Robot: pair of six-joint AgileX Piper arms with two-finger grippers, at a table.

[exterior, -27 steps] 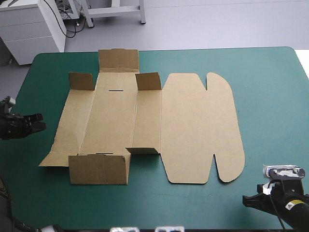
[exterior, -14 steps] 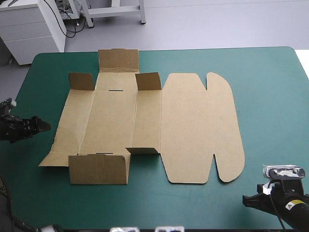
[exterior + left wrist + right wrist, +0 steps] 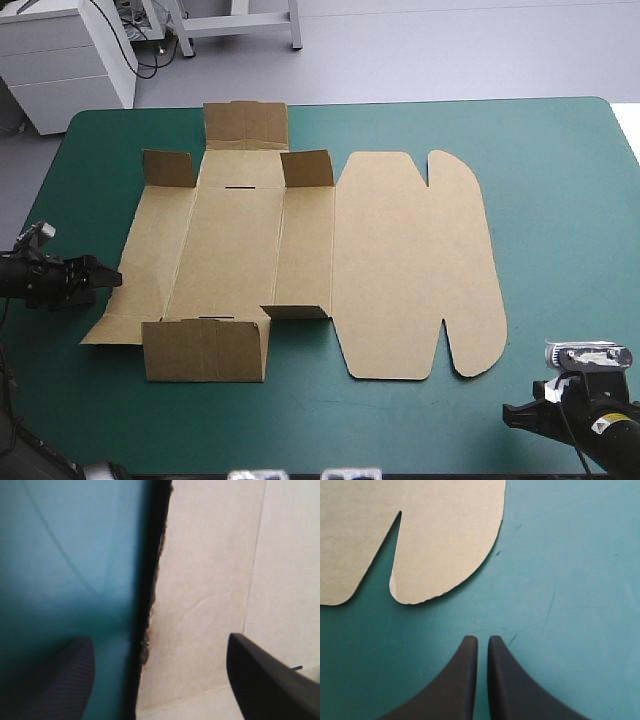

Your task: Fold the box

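Note:
The brown box (image 3: pixel 310 255) lies as a cut sheet on the teal-green cover, its wide lid panel (image 3: pixel 415 265) flat to the right. Two small flaps (image 3: pixel 168 168) stand up at the far side, and the near wall flap (image 3: pixel 205 350) is raised. My left gripper (image 3: pixel 110 277) is open at the sheet's left edge. In the left wrist view that edge of the box (image 3: pixel 210 580) runs between its black fingers (image 3: pixel 70 680), one over the cover, one over the board. My right gripper (image 3: pixel 479 641) is shut, empty, just short of the lid's rounded tab (image 3: pixel 445 545).
The table's left edge (image 3: pixel 30 230) is close behind my left arm. My right gripper (image 3: pixel 512 414) sits near the table's front right corner. A broad strip of teal-green cover (image 3: pixel 560 220) lies right of the lid.
My left gripper has moved right and toward the near side, up to the sheet's left edge, and its fingers have opened. The right arm and the box have not moved.

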